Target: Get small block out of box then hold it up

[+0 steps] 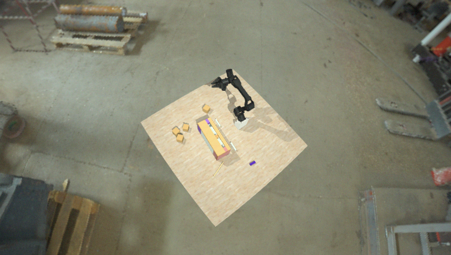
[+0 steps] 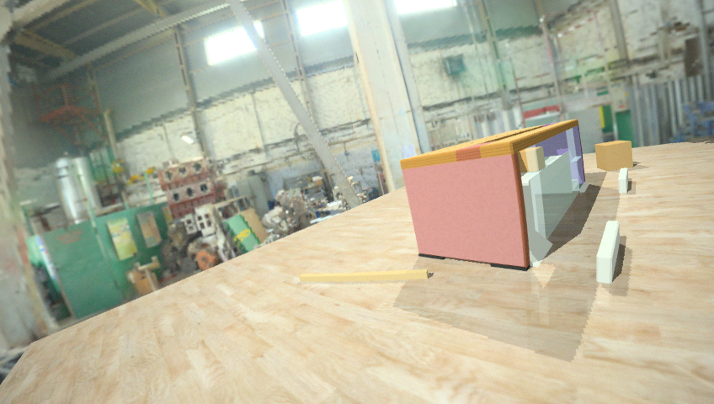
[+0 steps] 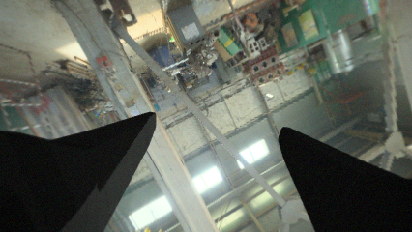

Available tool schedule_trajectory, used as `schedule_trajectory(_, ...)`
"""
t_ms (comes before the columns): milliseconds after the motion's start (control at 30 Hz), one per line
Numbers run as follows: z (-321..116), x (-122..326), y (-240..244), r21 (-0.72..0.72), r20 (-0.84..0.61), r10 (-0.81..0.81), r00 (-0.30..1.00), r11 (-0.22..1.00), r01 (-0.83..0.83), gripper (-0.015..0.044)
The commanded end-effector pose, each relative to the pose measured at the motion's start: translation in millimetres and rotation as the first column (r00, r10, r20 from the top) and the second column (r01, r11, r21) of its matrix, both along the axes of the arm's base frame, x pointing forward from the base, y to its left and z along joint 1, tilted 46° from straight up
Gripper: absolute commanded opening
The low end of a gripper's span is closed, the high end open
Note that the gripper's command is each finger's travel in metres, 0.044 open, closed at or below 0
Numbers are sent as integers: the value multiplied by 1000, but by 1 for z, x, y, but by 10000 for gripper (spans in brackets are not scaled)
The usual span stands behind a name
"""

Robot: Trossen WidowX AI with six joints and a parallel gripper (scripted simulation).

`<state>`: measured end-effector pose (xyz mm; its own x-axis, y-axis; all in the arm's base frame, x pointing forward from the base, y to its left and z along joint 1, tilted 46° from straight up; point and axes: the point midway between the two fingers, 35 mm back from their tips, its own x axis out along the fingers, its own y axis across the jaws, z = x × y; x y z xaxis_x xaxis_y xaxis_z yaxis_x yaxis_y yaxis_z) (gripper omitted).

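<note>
The gripper is released: its two dark, tapering fingers stand wide apart, with nothing between them. It belongs to one black, many-jointed arm, folded out from a pale base plate and reaching over the table's edge region, well apart from the box.

One long, rectangular box stands upright on the table. Its top is orange with a lengthwise opening; one end wall is smooth matte pink, the other purple, and pale translucent panels show along its front. Inside, one small tan-orange block appears up at shelf level, between the two ends; its exact support is partly hidden.

Two slim white bars lie along the front side, apart from the box. Four plain orange cubes are on the table: one past the purple end, three clustered behind the box. One thin, straight yellow stick lies near the pink end, and one small purple block rests farther out. The tabletop has pale, streaky wood grain; beyond it spreads a scuffed grey floor.
</note>
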<state>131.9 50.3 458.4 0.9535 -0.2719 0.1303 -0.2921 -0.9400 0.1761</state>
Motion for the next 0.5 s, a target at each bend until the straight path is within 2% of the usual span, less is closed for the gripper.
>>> schedule_trajectory(0,0,0,-2,22,5,4,1000,1000,-4,400)
schedule_trajectory(67,1,-2,-14,197,47,27,999,980,-36,400)
schedule_trajectory(133,0,-2,-33,446,106,44,993,891,-87,400)
schedule_trajectory(200,-3,1,-52,661,154,40,987,739,-133,400)
schedule_trajectory(267,-9,6,-69,827,187,17,982,537,-166,400)
schedule_trajectory(333,-17,15,-85,935,199,-17,980,301,-184,400)
schedule_trajectory(400,-26,26,-98,981,189,-61,980,57,-185,400)
schedule_trajectory(467,-32,31,-104,982,176,-84,981,-58,-181,400)
